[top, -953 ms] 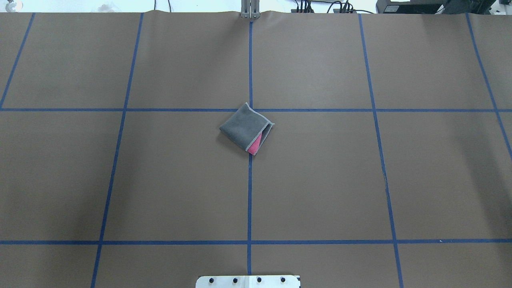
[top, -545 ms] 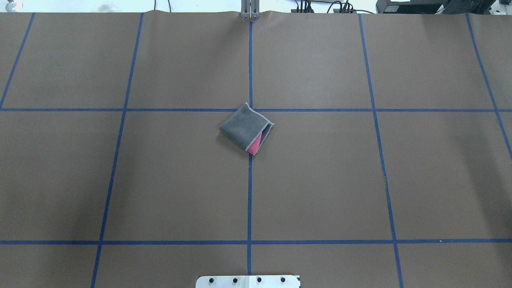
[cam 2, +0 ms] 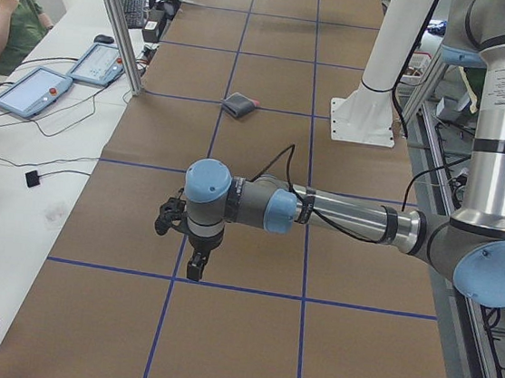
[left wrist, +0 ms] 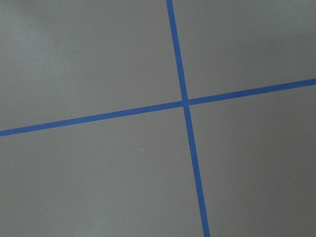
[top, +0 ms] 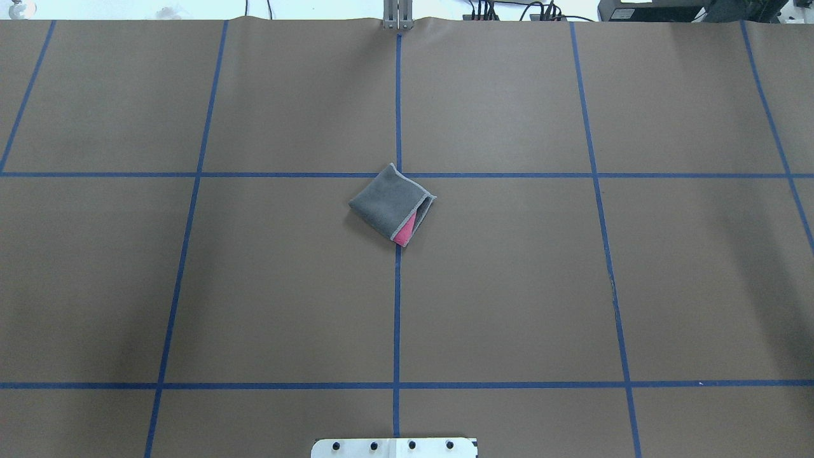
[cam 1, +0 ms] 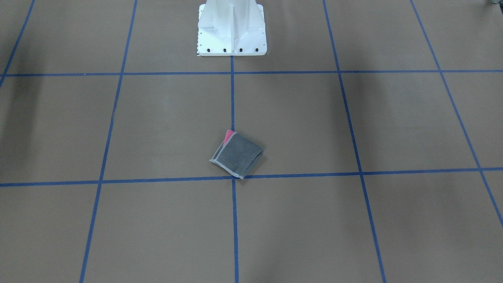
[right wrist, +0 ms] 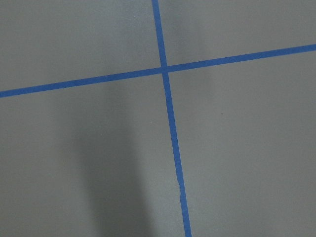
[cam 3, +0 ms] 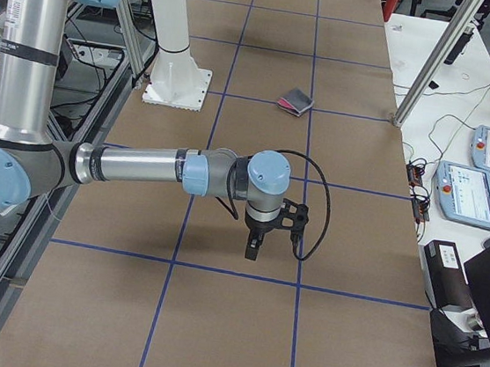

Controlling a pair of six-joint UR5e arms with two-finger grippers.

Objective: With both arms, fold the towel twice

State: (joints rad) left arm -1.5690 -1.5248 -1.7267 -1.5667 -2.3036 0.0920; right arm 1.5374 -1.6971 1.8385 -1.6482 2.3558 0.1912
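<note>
Nothing has moved since the earlier overhead view: the towel (top: pixel 388 202) lies just where it did, a small folded packet, dark grey outward with a sliver of pink peeking from its open side. It sits on the brown surface (top: pixel 509 286) at the centre tape line, its far corner touching the crossing of blue tape, well out from the white pedestal (cam 1: pixel 232 27). Both arms are far from it, one toward each end of the surface. The left end effector (cam 2: pixel 195 269) and the right end effector (cam 3: pixel 253 248) hang over tape crossings, and both are spread wide open. To my eye the cloth looks already folded twice. It should handle as light, soft and limp, with a grippy terry nap. If it needs tidying, the stitched edging at the open corners is the place to pinch, catching every layer so the packet doesn't fall open.
</note>
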